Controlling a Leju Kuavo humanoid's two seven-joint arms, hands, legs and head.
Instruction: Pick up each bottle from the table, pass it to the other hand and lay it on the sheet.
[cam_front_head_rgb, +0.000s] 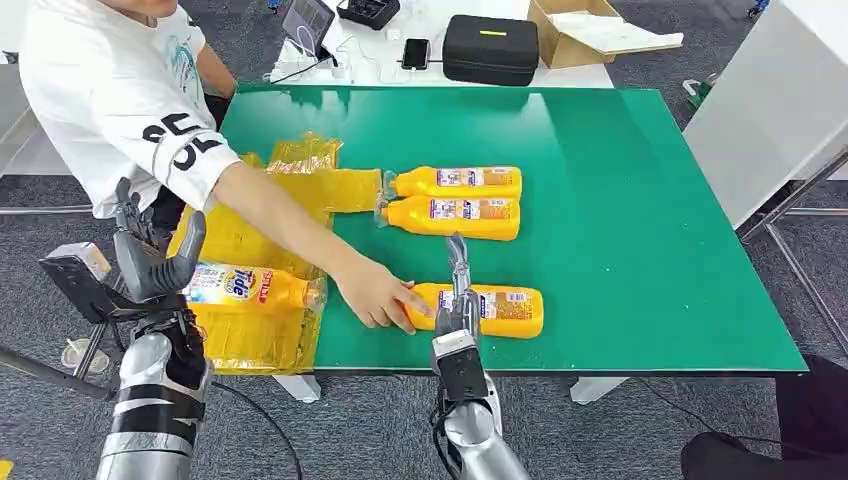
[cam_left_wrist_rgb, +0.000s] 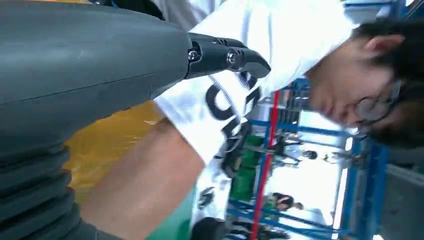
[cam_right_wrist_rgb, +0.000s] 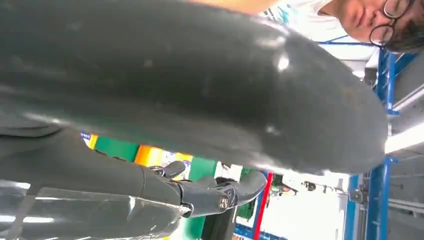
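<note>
One orange Tide bottle (cam_front_head_rgb: 250, 287) lies on the yellow sheet (cam_front_head_rgb: 250, 342) at the green table's (cam_front_head_rgb: 620, 200) left edge. My left hand (cam_front_head_rgb: 152, 262) hovers just beyond its base, fingers (cam_left_wrist_rgb: 225, 55) apart and holding nothing. Two more orange bottles (cam_front_head_rgb: 455, 182) (cam_front_head_rgb: 460, 216) lie side by side mid-table. A further bottle (cam_front_head_rgb: 495, 310) lies near the front edge. A person's hand (cam_front_head_rgb: 372, 292) rests on its cap end. My right hand (cam_front_head_rgb: 458, 298) is over this bottle with its fingers (cam_right_wrist_rgb: 210, 192) stretched forward and nothing in its grip.
The person in a white shirt (cam_front_head_rgb: 110, 90) stands at the table's left, their arm reaching across the sheet. Behind the table are a black case (cam_front_head_rgb: 490, 48), a cardboard box (cam_front_head_rgb: 585, 30) and a phone (cam_front_head_rgb: 416, 52). A white cabinet (cam_front_head_rgb: 770, 110) stands at right.
</note>
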